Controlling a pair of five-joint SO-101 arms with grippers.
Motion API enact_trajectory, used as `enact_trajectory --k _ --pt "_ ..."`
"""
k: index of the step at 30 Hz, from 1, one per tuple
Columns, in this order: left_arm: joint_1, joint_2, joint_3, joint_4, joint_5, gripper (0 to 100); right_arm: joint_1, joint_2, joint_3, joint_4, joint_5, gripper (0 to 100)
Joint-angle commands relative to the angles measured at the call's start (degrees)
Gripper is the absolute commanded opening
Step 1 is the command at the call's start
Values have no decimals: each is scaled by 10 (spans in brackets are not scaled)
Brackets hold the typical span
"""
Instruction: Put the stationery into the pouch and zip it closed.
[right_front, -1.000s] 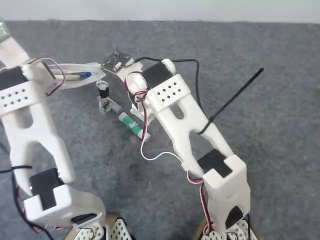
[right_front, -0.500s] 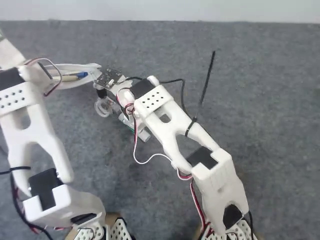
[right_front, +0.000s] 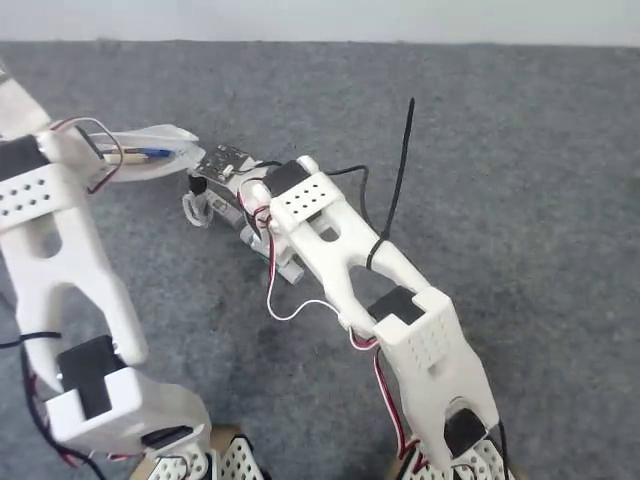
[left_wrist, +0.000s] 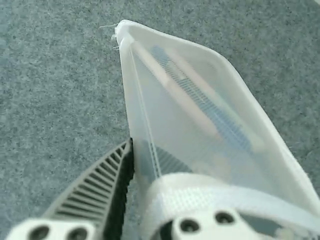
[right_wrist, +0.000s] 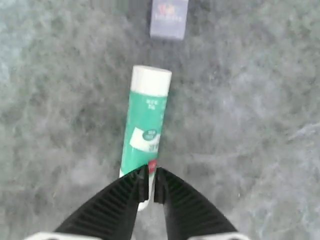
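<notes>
My left gripper (left_wrist: 146, 167) is shut on one end of a translucent white pouch (left_wrist: 200, 115), held well above the carpet at the far left (right_front: 150, 152). A pen with a blue end (right_front: 152, 153) lies inside it. A green glue stick with a white cap (right_wrist: 146, 132) lies on the carpet. My right gripper (right_wrist: 150, 176) hovers over the end of the stick opposite its cap, fingers pressed almost together with nothing between them. In the high view the right gripper (right_front: 195, 208) sits close beside the pouch's near end.
A small grey-blue eraser block (right_wrist: 169, 19) lies just past the glue stick's cap. Grey carpet (right_front: 520, 200) stretches free to the right. A black cable tie (right_front: 398, 180) sticks up from the right arm.
The right arm has swung left toward the pouch and now covers the glue stick in the high view. The left arm and the pouch have stayed put.
</notes>
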Motion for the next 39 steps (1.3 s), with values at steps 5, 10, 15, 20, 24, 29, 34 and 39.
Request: enact_trajectory --k 5,10,15,20,24,29,34,39 --pt "1 -13 -19 -15 5 12 15 -109 -22 106 10 6" --pt "2 -13 -19 -15 5 12 9 -136 -19 83 6 6" --pt "2 -12 -19 -15 5 12 -3 -84 -18 14 6 76" --pt "2 -12 -19 -15 5 12 -25 -15 -21 -46 6 272" --pt "2 -12 -19 -21 5 12 -26 23 -21 -96 6 329" --pt "2 -11 -19 -23 5 12 -17 62 -24 -128 6 329" --pt "2 -11 -18 -22 5 12 -16 84 -62 -99 6 329" --pt "2 -11 -17 -20 5 12 -19 102 -94 -58 5 329"
